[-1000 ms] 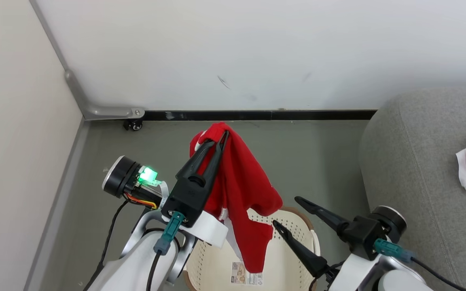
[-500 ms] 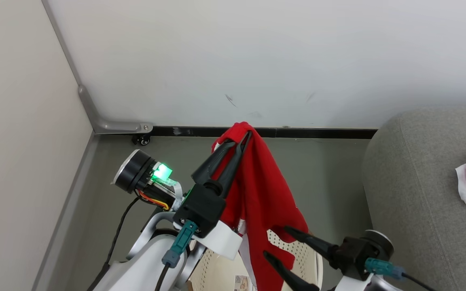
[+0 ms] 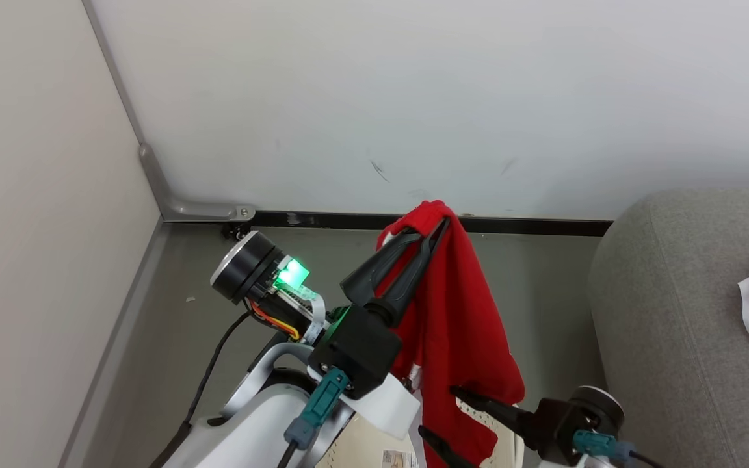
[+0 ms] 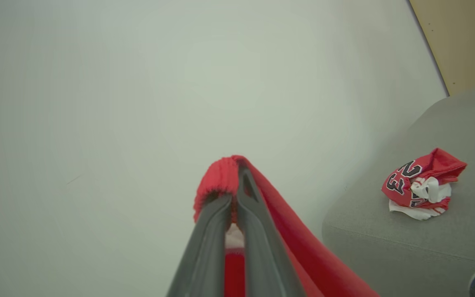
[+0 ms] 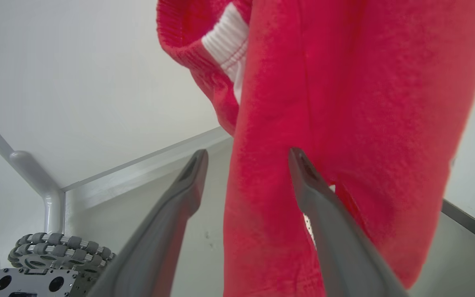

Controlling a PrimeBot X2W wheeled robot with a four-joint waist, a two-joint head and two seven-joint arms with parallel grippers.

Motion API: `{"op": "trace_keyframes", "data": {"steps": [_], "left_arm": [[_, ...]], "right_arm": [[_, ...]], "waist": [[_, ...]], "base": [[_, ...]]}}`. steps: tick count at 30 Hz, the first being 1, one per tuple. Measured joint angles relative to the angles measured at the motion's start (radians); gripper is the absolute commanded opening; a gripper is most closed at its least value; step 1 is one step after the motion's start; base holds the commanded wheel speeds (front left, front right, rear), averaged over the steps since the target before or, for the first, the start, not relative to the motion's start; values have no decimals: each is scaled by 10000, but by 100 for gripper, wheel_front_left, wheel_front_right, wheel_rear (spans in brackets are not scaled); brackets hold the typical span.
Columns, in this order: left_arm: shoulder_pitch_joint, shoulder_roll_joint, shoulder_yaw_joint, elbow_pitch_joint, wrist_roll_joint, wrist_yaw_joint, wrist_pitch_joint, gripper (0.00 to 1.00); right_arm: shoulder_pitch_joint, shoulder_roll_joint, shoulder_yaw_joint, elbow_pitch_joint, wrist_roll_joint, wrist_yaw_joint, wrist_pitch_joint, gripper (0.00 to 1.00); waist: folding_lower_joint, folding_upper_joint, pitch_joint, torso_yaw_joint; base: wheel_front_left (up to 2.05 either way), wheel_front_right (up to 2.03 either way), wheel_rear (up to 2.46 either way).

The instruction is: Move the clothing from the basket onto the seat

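Note:
A plain red garment with white trim (image 3: 462, 325) hangs from my left gripper (image 3: 443, 224), which is shut on its top fold, held high above the floor near the wall. The left wrist view shows that gripper (image 4: 234, 194) pinching the red fold (image 4: 219, 177). My right gripper (image 3: 441, 411) stands open low beside the hanging cloth; in its wrist view the gripper (image 5: 248, 156) has the garment (image 5: 344, 103) draped just beyond its spread fingers. The cream basket (image 3: 511, 442) peeks in below. The number 23 jersey (image 4: 421, 183) lies crumpled on the grey seat (image 4: 427, 243), also at the right (image 3: 693, 325).
A white wall with a black baseboard (image 3: 348, 220) runs behind, meeting a beige side wall at the left corner. Grey floor (image 3: 205, 292) lies between the corner and the seat. My wheeled base (image 5: 56, 247) shows low in the right wrist view.
The head camera has tilted up and turned. My left gripper has carried the red garment up and to the right, away from the basket. My right gripper stays open below it.

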Motion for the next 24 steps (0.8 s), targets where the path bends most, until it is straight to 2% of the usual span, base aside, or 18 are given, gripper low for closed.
{"op": "trace_keyframes", "data": {"steps": [9,18,19,20,22,24], "left_arm": [[-132,-94,-234,-525,-2,-176,508,0],[-131,-167,-370,-892,-25,-336,1030,0],[-131,-169,-370,-928,-59,-336,1034,0],[-131,-180,-370,-968,-94,-336,1095,0],[-131,-184,-368,-1051,-98,-336,1185,0],[-130,-190,-360,-1149,-132,-334,1244,0]], "right_arm": [[-392,290,-134,514,-215,0,-280,100],[-895,637,-575,1126,-945,0,-842,100],[-956,690,-658,1214,-1012,0,-911,81],[-989,752,-755,1269,-1057,0,-1003,47],[-1052,828,-796,1413,-1267,0,-1070,36],[-1120,895,-815,1613,-1394,0,-1175,31]], "waist": [[0,0,-42,152],[0,-1,-28,286],[0,0,-21,295],[0,0,-14,302],[0,-1,3,311],[1,0,26,309]], "base": [[0,0,0],[0,0,0],[0,0,0],[0,0,0],[0,0,0],[0,0,0]]}}
